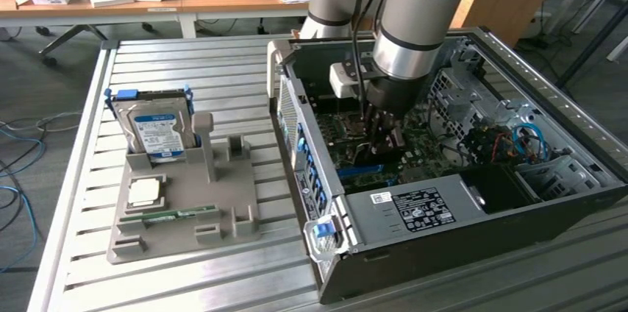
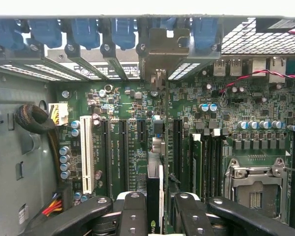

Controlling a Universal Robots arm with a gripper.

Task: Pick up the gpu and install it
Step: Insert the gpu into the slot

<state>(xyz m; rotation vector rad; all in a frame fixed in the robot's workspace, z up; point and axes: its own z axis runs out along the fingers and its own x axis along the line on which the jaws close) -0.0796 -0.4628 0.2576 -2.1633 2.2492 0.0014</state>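
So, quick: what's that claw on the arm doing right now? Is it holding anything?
Gripper: closed on the gpu, held edge-on above the motherboard slots.

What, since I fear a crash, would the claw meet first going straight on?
Likely the motherboard, at its slots; the gpu gripped in the claw would touch there first. How near they are is unclear.

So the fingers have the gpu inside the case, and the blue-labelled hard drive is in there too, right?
No: the exterior view shows the hard drive standing in the gray holder outside the case. The fingers do have the gpu inside.
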